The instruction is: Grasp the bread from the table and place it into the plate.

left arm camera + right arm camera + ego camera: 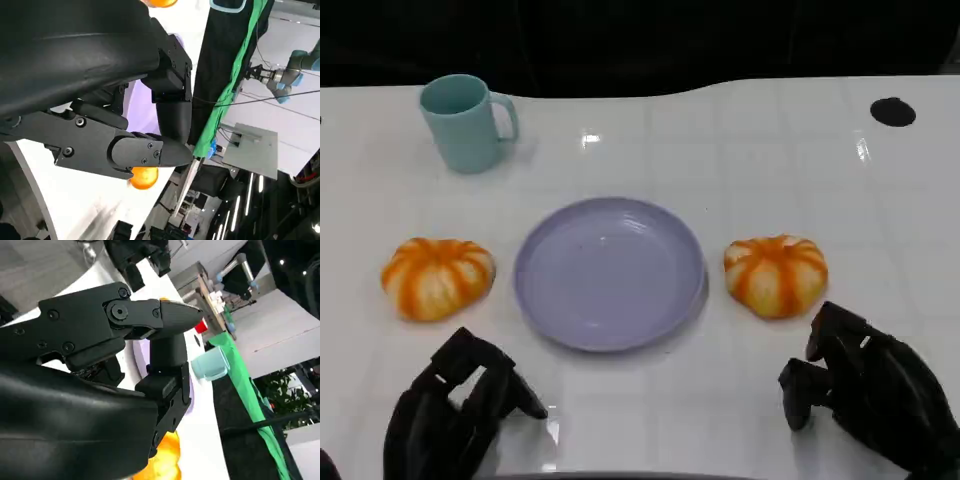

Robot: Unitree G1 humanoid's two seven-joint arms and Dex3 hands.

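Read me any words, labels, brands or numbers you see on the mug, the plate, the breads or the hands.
None to read: the mug, the plate, both breads, the left hand and the right hand are all unmarked.
Background clutter in the wrist views: too small and blurred.

Our left hand (150, 115) over the white table (75, 200)
We see its black fingers (172, 117) crossing the purple plate (142, 107); an orange bread (143, 177) peeks from beneath them.
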